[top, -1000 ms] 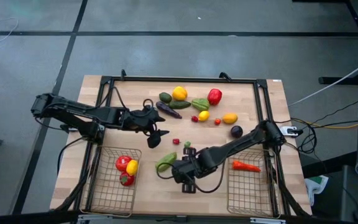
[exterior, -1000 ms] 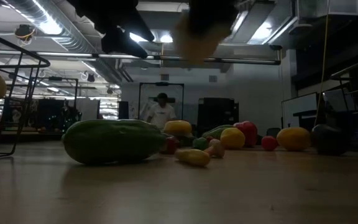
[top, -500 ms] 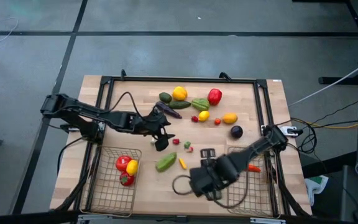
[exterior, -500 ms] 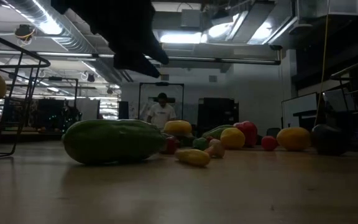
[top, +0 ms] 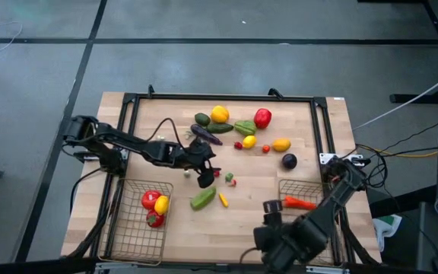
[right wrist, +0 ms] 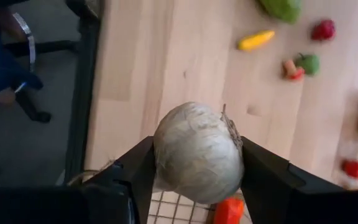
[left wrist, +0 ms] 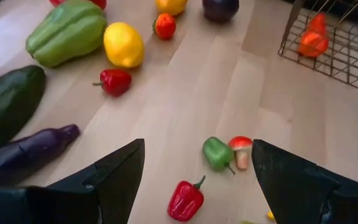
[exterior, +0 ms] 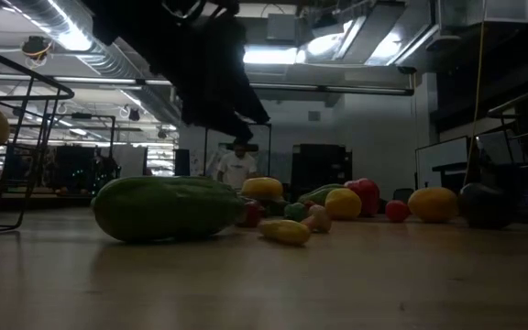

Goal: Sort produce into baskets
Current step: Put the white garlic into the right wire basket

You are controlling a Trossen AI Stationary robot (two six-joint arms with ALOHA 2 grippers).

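Produce, mostly loose on the far half of the wooden table (top: 257, 228): peppers, a lemon, an aubergine and other small pieces. Sorted so far, by the look of it: a few red and yellow pieces in the left basket (top: 131, 232), and an orange carrot (top: 301, 203) in the right basket (left wrist: 347, 59). Clamped in the right gripper (right wrist: 197, 163), fingers closed on either side: a pale round bulb (right wrist: 196, 146), perhaps an onion. Swung over the last second from the table's middle, beside the green cucumber (top: 202, 199), to the near edge by the right basket. Judged from that: a pick finished and a carry under way, with the drop into the mesh not yet made. Meanwhile reached further inward with the left gripper (left wrist: 197, 149), fingers spread wide and empty, above a small red pepper (left wrist: 186, 199), a little green pepper (left wrist: 218, 153) and a toy mushroom (left wrist: 241, 149); probably lining up on one of them. Seen only from the right wrist: the bulb itself, hidden from overhead by the arm. Seen only from the left wrist: the open gap between those fingers. Offered from table height: the cucumber up close, a row of other produce behind it, a basket with produce at the left and a dark arm overhead.
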